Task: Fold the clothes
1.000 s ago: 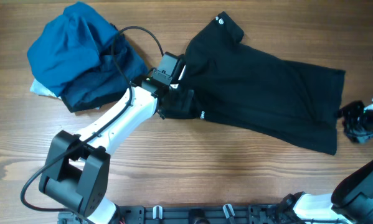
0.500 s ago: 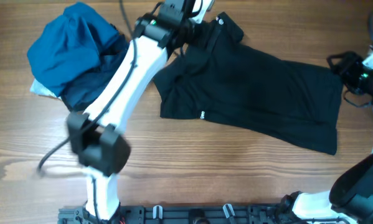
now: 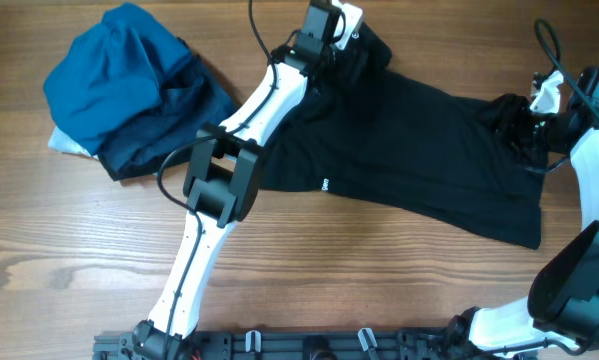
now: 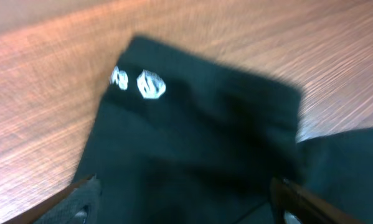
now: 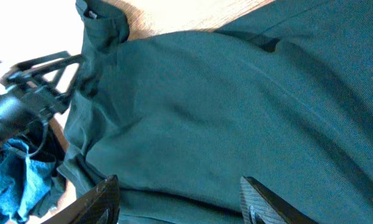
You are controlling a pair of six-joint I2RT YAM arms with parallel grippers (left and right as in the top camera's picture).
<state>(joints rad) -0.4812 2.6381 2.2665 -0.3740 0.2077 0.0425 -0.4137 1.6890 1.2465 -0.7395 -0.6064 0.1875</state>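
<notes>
The black shirt (image 3: 409, 140) lies spread across the table's right half. Its top-left corner with the white round logo (image 4: 151, 84) points to the far edge. My left gripper (image 3: 351, 42) is open over that corner, its fingers wide apart on either side of the cloth (image 4: 186, 205). My right gripper (image 3: 511, 118) is open over the shirt's upper right edge, fingers spread above the fabric (image 5: 180, 202). A small white mark (image 3: 325, 185) shows on the shirt's near-left hem. The neck tag is out of view.
A bright-blue and navy bundle of garments (image 3: 129, 85) lies at the far left, over something white (image 3: 67, 143). The left arm stretches diagonally from the near edge across the table (image 3: 79, 260) to the shirt. Bare wood lies in front of the shirt.
The left arm has swung from the shirt's near-left edge up to its far top-left corner. The right gripper has moved from off the right hem up onto the shirt's upper right edge.
</notes>
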